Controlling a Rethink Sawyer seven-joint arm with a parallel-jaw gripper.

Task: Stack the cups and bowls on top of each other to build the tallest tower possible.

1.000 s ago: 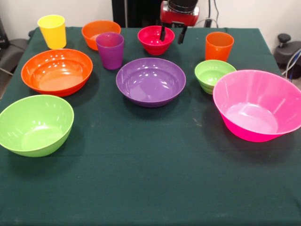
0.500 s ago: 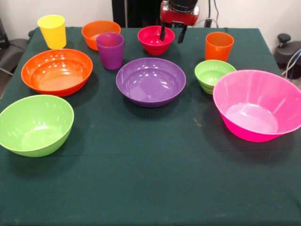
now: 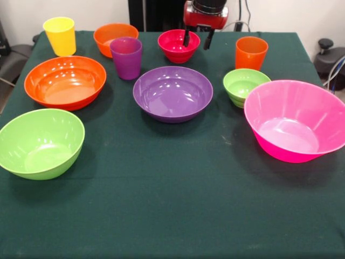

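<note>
My gripper (image 3: 197, 41) hangs open at the far edge of the table, its two black fingers straddling the right rim of the small red-magenta bowl (image 3: 177, 45). The small orange bowl (image 3: 115, 38) stands apart at the far left; no tower stands. The yellow cup (image 3: 60, 35), purple cup (image 3: 126, 57) and orange cup (image 3: 250, 53) stand upright. The large orange bowl (image 3: 65, 81), purple bowl (image 3: 173, 93), small green bowl (image 3: 245, 86), lime green bowl (image 3: 41, 142) and huge pink bowl (image 3: 298, 119) sit separately on the cloth.
The table carries a dark green cloth (image 3: 178, 189) with open room across its near half. A black chair part (image 3: 329, 54) shows beyond the right edge.
</note>
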